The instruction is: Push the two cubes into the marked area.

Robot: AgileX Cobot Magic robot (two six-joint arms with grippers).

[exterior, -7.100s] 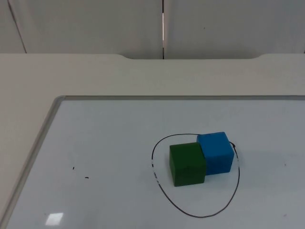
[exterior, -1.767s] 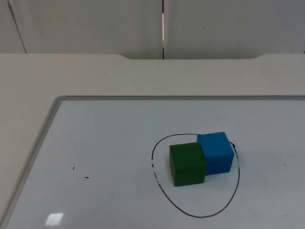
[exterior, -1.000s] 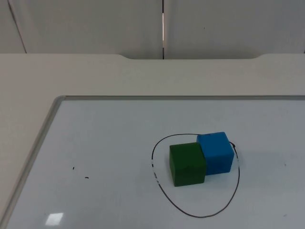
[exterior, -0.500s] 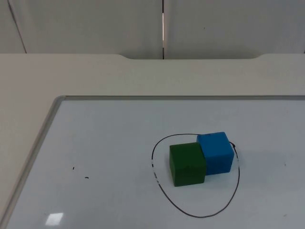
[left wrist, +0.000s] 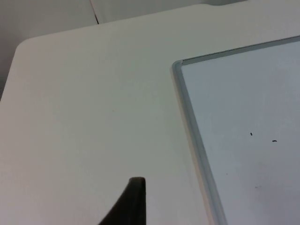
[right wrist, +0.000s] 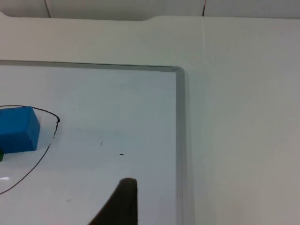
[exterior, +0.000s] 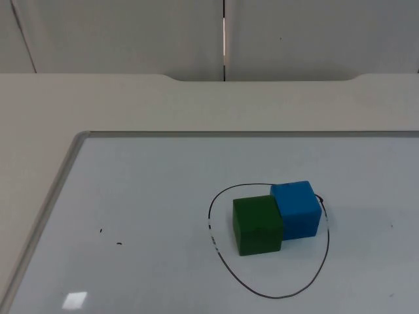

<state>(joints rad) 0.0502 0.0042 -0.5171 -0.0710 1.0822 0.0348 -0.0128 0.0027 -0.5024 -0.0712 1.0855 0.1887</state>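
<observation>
1. The desk [exterior: 98, 98] is seen as a pale top carrying a whiteboard [exterior: 144, 196] with a grey frame; the board's corner and frame are also caught from the left wrist [left wrist: 187, 93] and the right wrist [right wrist: 180, 117].
2. The marked area [exterior: 216, 252] is a hand-drawn black loop on the whiteboard. Part of its line is picked up from the right wrist [right wrist: 44, 150].
3. The green cube [exterior: 257, 224] is noted sitting inside the loop, touching the blue cube [exterior: 296, 209] along one side. The blue cube lies at the loop's far right edge, its outer corner on or just over the line; from the right wrist [right wrist: 18, 130] it reads as just within. Whether it is wholly inside cannot be told.
4. The task is judged done or nearly so.
5. Left gripper [left wrist: 133, 204]: one dark fingertip is seen over bare desk beside the whiteboard frame, well apart from both cubes. The arm is taken to be waiting. Whether its fingers are released or clenched cannot be told.
6. Right gripper [right wrist: 123, 201]: one dark fingertip is seen over the whiteboard, apart from the blue cube, with the loop's line between them. The state of its fingers cannot be told either.
7. Risk: a corrective nudge on the blue cube could carry through to the touching green cube and shove it toward the loop's left side, or twist both.
8. Risk: a low sweep by either arm could knock the blue cube out.
</observation>
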